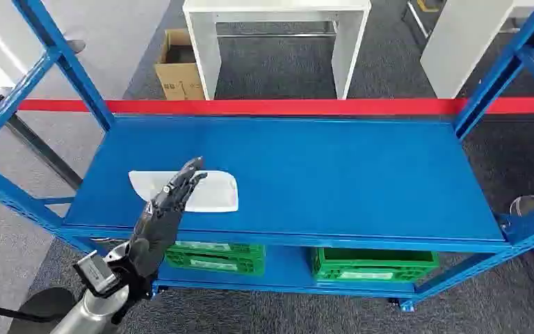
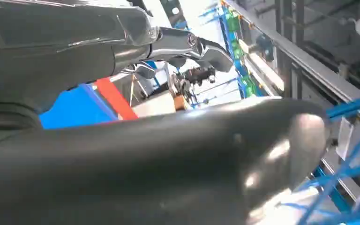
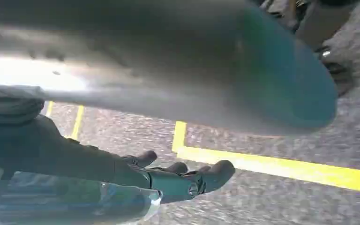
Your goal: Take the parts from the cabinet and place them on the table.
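A flat white packaged part (image 1: 212, 193) lies on the left part of the blue cabinet shelf (image 1: 334, 174). My left hand (image 1: 167, 209) reaches up from below the shelf's front edge, with its fingers (image 1: 188, 174) stretched out over the middle of the part. It holds nothing, and I cannot tell whether it touches the part. In the left wrist view the thick thumb (image 2: 168, 150) and the straightened fingers (image 2: 192, 44) point toward the shelf. My right hand (image 3: 168, 180) hangs over grey carpet with loosely spread fingers and holds nothing.
Two green crates (image 1: 215, 256) (image 1: 372, 264) sit on the lower shelf. A red beam (image 1: 285, 106) runs along the back of the shelf, with blue uprights at both sides. Behind stand a white table (image 1: 278, 42) and a cardboard box (image 1: 179, 66). A yellow floor line (image 3: 281, 166) runs near the right hand.
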{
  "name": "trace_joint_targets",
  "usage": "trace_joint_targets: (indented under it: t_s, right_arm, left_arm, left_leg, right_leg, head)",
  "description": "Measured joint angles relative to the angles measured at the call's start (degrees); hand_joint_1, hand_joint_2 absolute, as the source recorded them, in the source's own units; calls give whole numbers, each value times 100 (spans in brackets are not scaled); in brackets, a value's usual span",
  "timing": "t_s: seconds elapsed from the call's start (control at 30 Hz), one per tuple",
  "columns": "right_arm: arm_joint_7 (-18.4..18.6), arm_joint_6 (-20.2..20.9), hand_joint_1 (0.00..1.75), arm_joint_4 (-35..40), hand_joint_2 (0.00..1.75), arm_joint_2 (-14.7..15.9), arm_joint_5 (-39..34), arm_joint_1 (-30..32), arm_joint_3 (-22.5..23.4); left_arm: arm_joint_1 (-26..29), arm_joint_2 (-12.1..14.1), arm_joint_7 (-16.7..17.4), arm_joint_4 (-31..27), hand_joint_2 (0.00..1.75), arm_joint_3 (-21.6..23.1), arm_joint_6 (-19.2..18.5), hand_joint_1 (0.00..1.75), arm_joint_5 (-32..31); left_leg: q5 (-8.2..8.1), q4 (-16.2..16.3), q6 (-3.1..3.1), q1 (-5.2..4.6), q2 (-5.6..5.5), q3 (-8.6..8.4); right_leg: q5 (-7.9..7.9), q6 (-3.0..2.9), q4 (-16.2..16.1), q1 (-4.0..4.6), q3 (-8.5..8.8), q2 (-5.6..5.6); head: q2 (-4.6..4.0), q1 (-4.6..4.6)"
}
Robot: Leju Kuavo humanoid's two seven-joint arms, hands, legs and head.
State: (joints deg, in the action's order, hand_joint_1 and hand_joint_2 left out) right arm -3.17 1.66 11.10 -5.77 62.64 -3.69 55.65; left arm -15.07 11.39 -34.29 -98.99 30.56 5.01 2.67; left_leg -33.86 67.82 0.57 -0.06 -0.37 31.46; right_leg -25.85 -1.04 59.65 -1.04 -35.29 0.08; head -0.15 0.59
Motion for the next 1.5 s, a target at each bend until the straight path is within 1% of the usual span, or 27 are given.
trace_joint_targets:
  t_s: [0.03,0.07,0.1,0.13,0.17,0.23,0.27,0.3,0.33,0.37,0.4,0.5,0.57,0.63,0.7,0.73,0.8,1.07,1.13,1.2,1.3,1.33,1.47,1.5]
  right_arm:
    - [-2,-13,0,0,0,-2,2,-3,0]
    - [0,-15,0,0,0,-2,7,-1,2]
    - [2,-20,0,0,0,-2,13,1,2]
    - [11,-22,0,0,0,0,31,4,2]
    - [20,-22,0,0,0,0,42,6,0]
    - [48,-22,0,0,0,2,48,-1,0]
    - [77,-22,0,0,0,0,61,1,2]
    - [87,-26,0,0,0,4,61,-7,2]
    - [87,-50,0,0,0,15,61,-11,4]
    - [96,-68,0,0,0,22,61,7,7]
    - [94,-74,0,0,0,57,59,20,13]
    - [68,-61,0,0,0,77,96,25,15]
    - [66,-48,0,0,0,118,114,33,15]
    - [66,-44,0,0,0,144,129,39,19]
    - [66,-44,0,0,0,162,129,38,20]
    - [66,-44,0,0,0,164,129,38,20]
    - [66,-44,0,0,0,162,131,40,22]
    - [66,-42,0,0,0,164,131,43,33]
    - [68,-41,0,0,0,166,144,43,37]
    - [105,-42,0,0,0,175,175,46,42]
    - [142,-37,0,0,0,212,254,74,42]
    - [153,-33,0,0,0,229,282,92,42]
    - [197,-9,0,0,0,313,365,114,42]
    - [205,-9,0,0,0,324,376,118,39]
  left_arm:
    - [1,0,37,6,175,-22,74,0,0]
    - [3,-2,59,20,175,-44,135,0,-9]
    - [7,-7,72,31,175,-55,192,0,-40]
    - [17,-7,81,39,175,-63,225,0,-90]
    - [26,-11,83,46,175,-74,247,0,-109]
    - [47,-15,81,50,175,-112,391,0,-298]
    - [82,-20,81,52,175,-144,477,0,-423]
    - [112,-24,83,66,175,-164,590,0,-598]
    - [163,-37,118,66,175,-190,721,0,-865]
    - [220,-57,153,66,175,-225,836,0,-1125]
    - [274,-74,203,70,175,-247,929,0,-1352]
    - [484,-107,387,70,175,-341,1187,0,-2034]
    - [704,-133,496,70,175,-426,1285,0,-2473]
    - [897,-151,527,68,175,-479,1304,0,-2607]
    - [997,-164,535,68,175,-511,1318,0,-2651]
    - [1030,-166,542,68,175,-529,1318,0,-2655]
    - [1069,-177,546,68,175,-560,1318,0,-2660]
    - [1119,-210,549,68,175,-592,1318,0,-2660]
    - [1128,-214,617,68,175,-603,1315,0,-2820]
    - [1212,-221,820,57,175,-625,1331,0,-3310]
    - [1511,-225,1111,-20,175,-664,1534,0,-4182]
    - [1614,-223,1186,-33,175,-688,1634,0,-4431]
    - [1959,-201,1582,-33,175,-795,2224,0,-5640]
    - [2004,-201,1661,-22,175,-813,2332,0,-5845]
  left_leg:
    - [-198,321,30,15,2,261]
    - [-442,577,49,24,4,509]
    - [-540,677,61,30,6,685]
    - [-445,585,59,31,6,750]
    - [-158,286,47,31,6,711]
    - [676,-693,0,24,6,443]
    - [755,-874,-20,9,2,380]
    - [539,-939,-49,-29,12,418]
    - [684,-918,-109,-41,3,362]
    - [734,-938,-103,-33,6,344]
    - [746,-942,-79,-26,3,341]
    - [713,-944,-93,-30,-4,335]
    - [681,-944,-134,-30,-2,311]
    - [665,-944,-155,-31,-4,296]
    - [660,-943,-163,-35,-8,296]
    - [657,-943,-169,-38,-7,294]
    - [657,-941,-169,-41,-7,292]
    - [657,-944,-169,-34,-7,262]
    - [657,-946,-169,-31,-7,260]
    - [656,-948,-167,-30,-7,256]
    - [651,-949,-161,-30,-2,253]
    - [649,-949,-158,-30,-4,253]
    - [645,-949,-159,-30,-5,252]
    - [645,-949,-159,-30,-7,251]
  right_leg:
    - [-39,-13,-10,0,34,5]
    - [-87,-12,-9,0,69,11]
    - [-131,-11,-9,0,118,19]
    - [-178,-6,-9,0,176,30]
    - [-229,2,-9,0,251,42]
    - [-327,28,-15,0,398,55]
    - [-356,47,-25,0,418,63]
    - [-371,81,-31,10,417,77]
    - [-390,119,-33,10,401,77]
    - [-429,141,-19,21,421,76]
    - [-427,84,-25,21,447,72]
    - [-435,96,-109,19,499,70]
    - [-449,119,-147,20,536,70]
    - [-454,128,-171,20,554,68]
    - [-454,137,-180,19,559,64]
    - [-452,147,-182,17,561,64]
    - [-450,186,-183,12,562,64]
    - [-449,191,-183,22,586,64]
    - [-451,192,-183,26,590,64]
    - [-453,191,-183,28,594,65]
    - [-459,192,-183,28,594,66]
    - [-463,196,-183,27,596,66]
    - [-465,195,-183,27,597,65]
    - [-466,196,-183,27,597,64]
  head:
    - [0,9]
    - [0,7]
    - [0,9]
    - [0,7]
    - [0,7]
    - [0,7]
    - [0,-2]
    - [0,-4]
    - [0,7]
    - [0,-2]
    - [0,-2]
    - [0,0]
    - [0,-2]
    - [0,-4]
    - [0,-2]
    - [0,-4]
    - [0,-2]
    - [0,0]
    - [0,0]
    - [0,-2]
    - [0,0]
    - [0,-2]
    - [0,0]
    - [0,-2]
